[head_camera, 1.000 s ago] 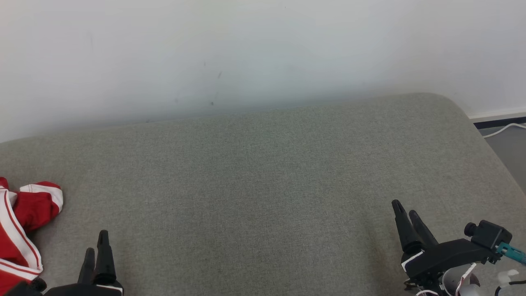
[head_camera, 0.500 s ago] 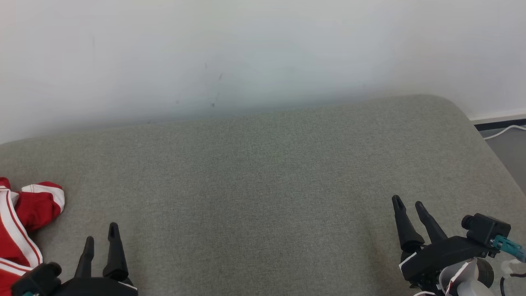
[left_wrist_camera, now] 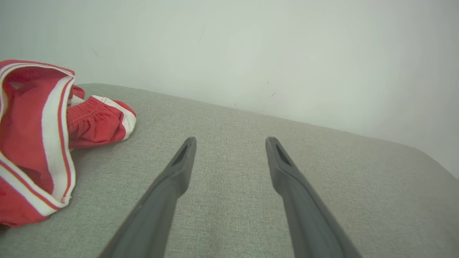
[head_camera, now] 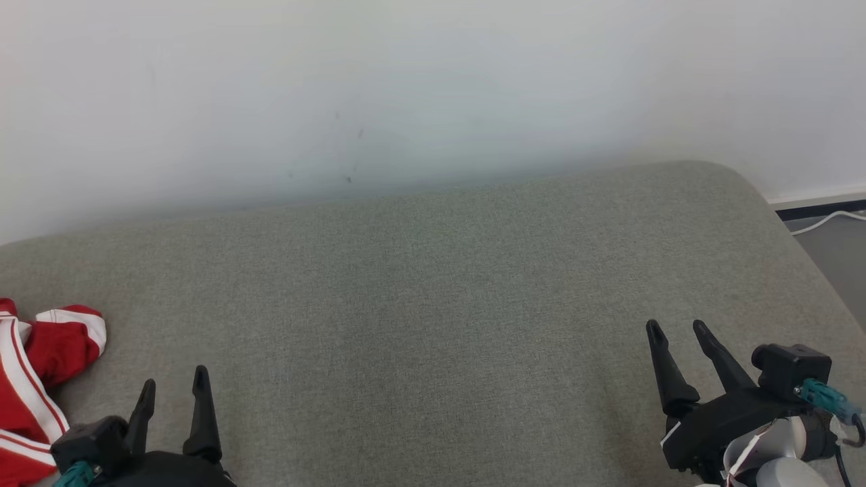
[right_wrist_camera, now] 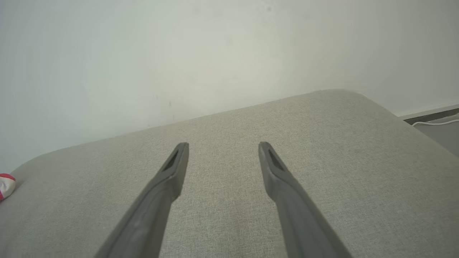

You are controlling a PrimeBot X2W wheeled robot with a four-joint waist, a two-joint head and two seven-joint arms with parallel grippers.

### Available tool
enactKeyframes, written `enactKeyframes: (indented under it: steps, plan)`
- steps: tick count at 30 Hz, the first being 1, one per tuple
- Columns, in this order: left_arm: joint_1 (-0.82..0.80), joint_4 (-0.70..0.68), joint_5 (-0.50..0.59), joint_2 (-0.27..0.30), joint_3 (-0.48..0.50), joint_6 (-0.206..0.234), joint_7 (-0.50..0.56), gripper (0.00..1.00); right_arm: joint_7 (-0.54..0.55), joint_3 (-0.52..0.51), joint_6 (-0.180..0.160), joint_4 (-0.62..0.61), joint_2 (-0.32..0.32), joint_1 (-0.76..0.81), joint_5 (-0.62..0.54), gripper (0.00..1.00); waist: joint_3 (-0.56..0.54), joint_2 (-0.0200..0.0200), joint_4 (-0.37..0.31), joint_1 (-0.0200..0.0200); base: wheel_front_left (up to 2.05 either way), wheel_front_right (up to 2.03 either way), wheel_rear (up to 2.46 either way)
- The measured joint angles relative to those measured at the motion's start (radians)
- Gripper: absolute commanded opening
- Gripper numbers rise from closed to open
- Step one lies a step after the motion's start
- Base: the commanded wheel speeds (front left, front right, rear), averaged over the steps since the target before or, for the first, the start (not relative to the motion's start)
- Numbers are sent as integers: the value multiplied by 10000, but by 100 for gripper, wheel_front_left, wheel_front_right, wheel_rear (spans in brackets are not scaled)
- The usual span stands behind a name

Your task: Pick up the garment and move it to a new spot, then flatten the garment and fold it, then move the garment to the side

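Grey cushion (head_camera: 433,304) lies under a white wall (head_camera: 433,88), and the red-and-white garment (head_camera: 40,365) stays crumpled at lower left. The left gripper (head_camera: 174,377) has edged rightward. Like the right gripper (head_camera: 675,326) at lower right, it hovers empty, its fingers showing farther apart than before.

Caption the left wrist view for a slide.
Open left hand over the grey cushion, crumpled red-and-white garment lying beside it.

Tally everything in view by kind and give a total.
Garments: 1, the red and white garment
Claws: 2, the left claw and the right claw, both open
Cushions: 1, the grey cushion
Cables: 1, the white cable
Total: 5
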Motion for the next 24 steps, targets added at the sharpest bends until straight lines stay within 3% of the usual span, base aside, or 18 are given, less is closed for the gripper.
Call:
enactKeyframes:
  steps: [17,24]
  plan:
    - [165,-924,2717,82,-295,384,449,100,249,148,-441,-949,-362,494,-2374,100,-91,0,203,0,0,0,0]
    - [133,-1043,2796,67,-226,431,550,100,240,186,-441,-1139,-318,572,-2429,100,-55,0,760,0,0,0,0]
